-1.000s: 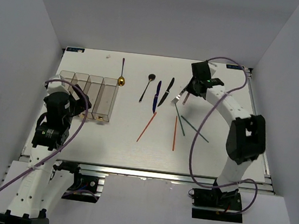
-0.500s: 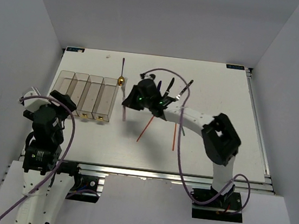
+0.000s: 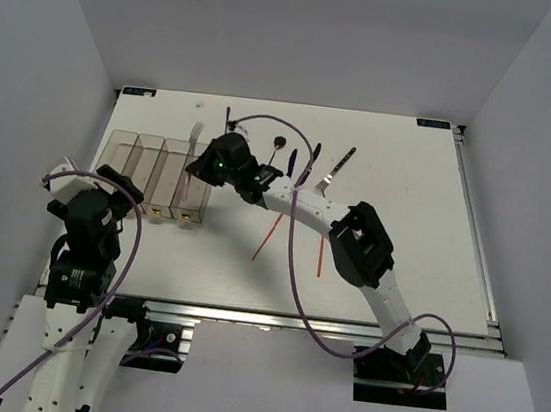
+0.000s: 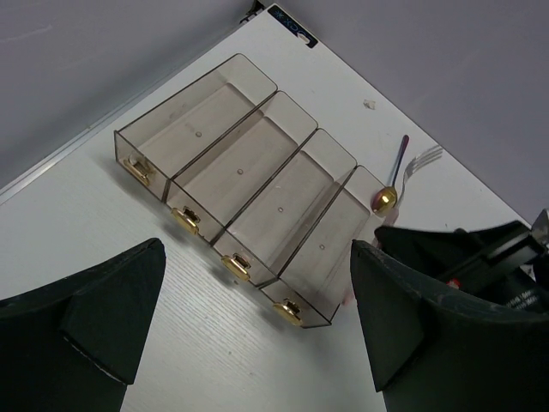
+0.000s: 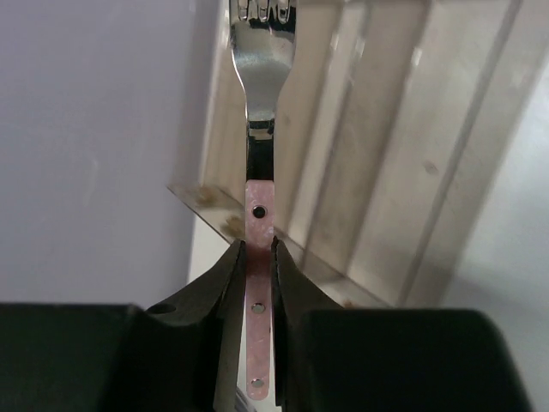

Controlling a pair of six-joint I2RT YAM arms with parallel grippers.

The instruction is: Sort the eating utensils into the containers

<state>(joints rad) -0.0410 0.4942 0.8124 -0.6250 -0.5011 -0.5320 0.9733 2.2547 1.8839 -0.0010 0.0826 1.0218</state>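
Gripping pinkish-handled fork (image 5: pixel 260 129) by handle, right hand (image 5: pixel 260 257) holds it above rightmost bin (image 3: pixel 199 202), tines toward far edge of bench (image 3: pixel 399 261). Spread wide, left hand (image 4: pixel 257 300) hovers at near end of bins (image 4: pixel 221 146).

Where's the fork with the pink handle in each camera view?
Top external: fork, upper left of centre, by the right end of the brown bins, tines pointing away.
Left wrist: its tines, neck and bits of the handle, right of centre, beside the gold spoon.
Right wrist: centre, upright, clamped in the right gripper.
Shared landmark: the brown bins.
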